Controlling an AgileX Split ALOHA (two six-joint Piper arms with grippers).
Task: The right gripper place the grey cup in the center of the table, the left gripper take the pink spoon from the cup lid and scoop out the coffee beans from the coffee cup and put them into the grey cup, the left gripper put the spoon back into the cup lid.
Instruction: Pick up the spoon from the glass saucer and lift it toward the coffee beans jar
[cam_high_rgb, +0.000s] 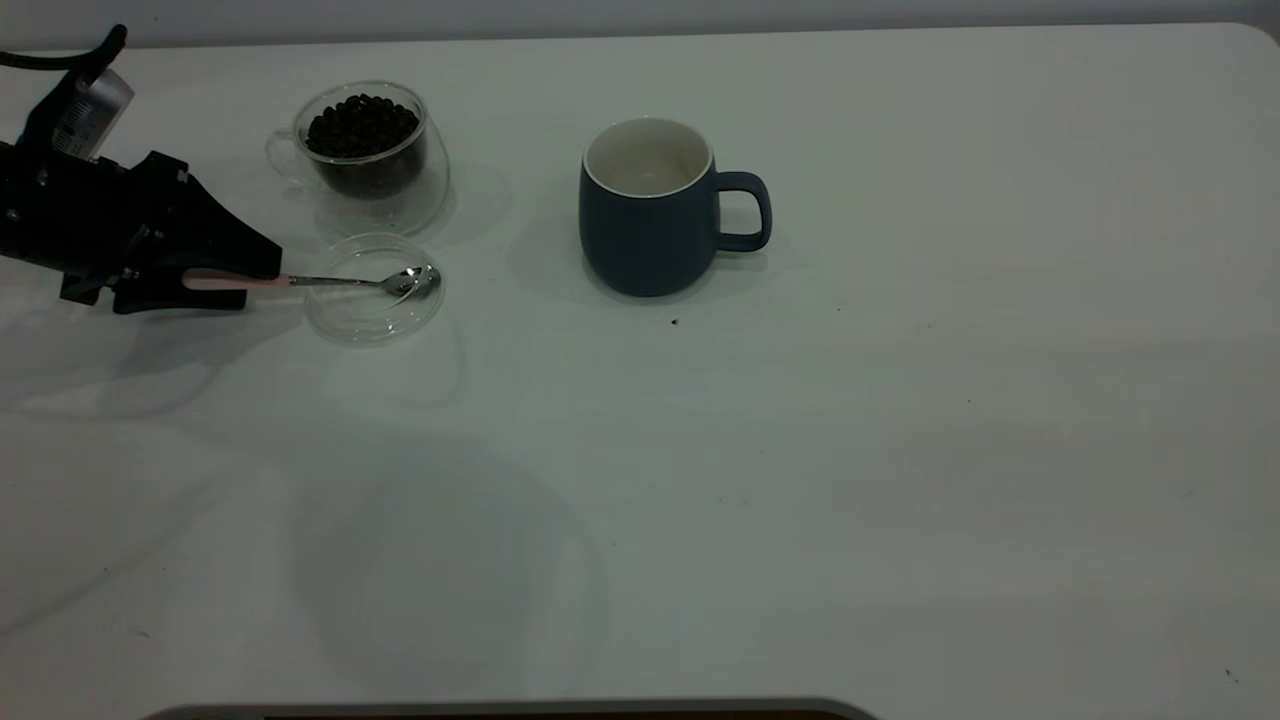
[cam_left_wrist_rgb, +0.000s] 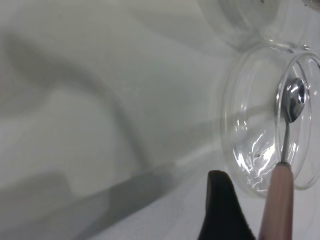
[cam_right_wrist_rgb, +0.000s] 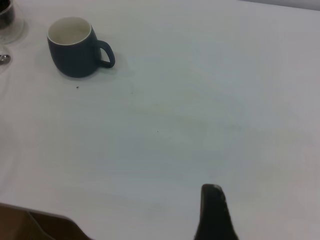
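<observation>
The left gripper (cam_high_rgb: 215, 285) sat low at the table's (cam_high_rgb: 900, 450) left edge, its fingers still open around the pink spoon's handle. The spoon's long axis ran level toward the right, its bowl resting inside the cup lid (cam_high_rgb: 372, 290). The coffee cup (cam_high_rgb: 365, 150) of coffee beans (cam_high_rgb: 360, 125) stood just behind the lid, the grey cup (cam_high_rgb: 650, 210) farther right. The right gripper (cam_right_wrist_rgb: 215, 215) was well apart; I cannot tell its jaw state.

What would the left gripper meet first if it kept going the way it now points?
Likely the cup lid: the left gripper has the pink spoon's handle between its open fingers, pointing along it toward the lid, where the bowl lies. Height above the table is unclear.
</observation>
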